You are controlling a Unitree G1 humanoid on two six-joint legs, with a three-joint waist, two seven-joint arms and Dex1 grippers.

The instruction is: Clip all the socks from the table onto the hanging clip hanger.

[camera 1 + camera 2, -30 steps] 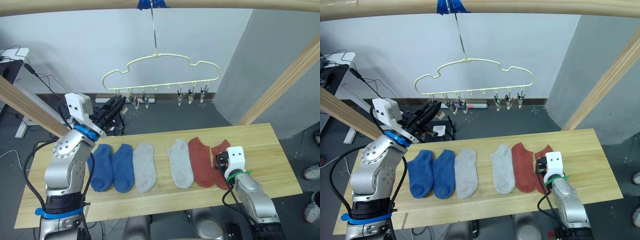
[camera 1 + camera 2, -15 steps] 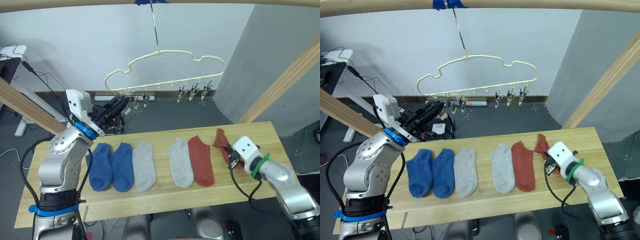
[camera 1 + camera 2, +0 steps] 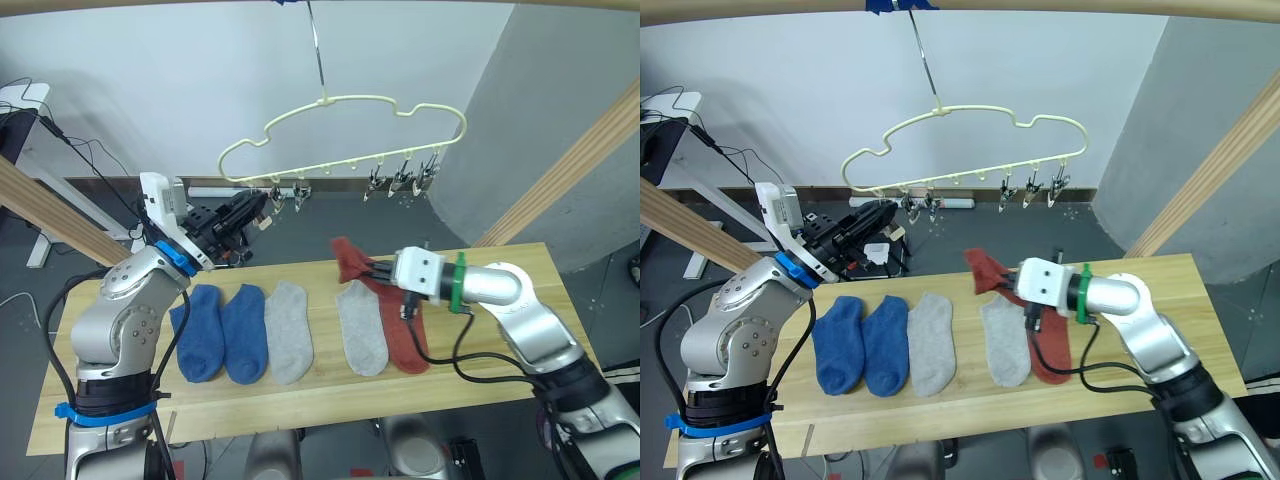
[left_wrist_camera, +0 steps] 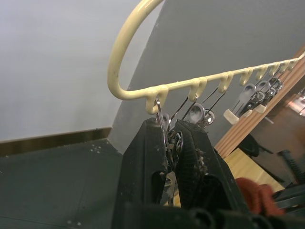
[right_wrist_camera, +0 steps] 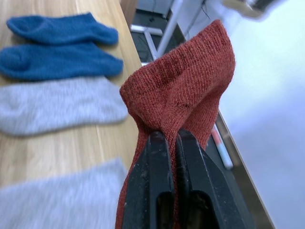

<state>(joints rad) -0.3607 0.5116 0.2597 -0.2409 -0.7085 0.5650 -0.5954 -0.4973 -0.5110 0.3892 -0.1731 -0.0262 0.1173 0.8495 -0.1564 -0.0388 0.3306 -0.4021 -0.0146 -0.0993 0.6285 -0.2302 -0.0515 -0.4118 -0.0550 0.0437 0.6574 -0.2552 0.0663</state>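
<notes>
While your right gripper is pinching a rust red sock above the table, your left gripper is closing its narrow fingers on the end clip of the clip hanger. You are judged to be mid-delivery: the sock's edge needs carrying up into that clip. Five socks are lying flat on the table; there are no containers.

left end effector raised, fingers pinched | right end effector raised, fingers clamped
</notes>
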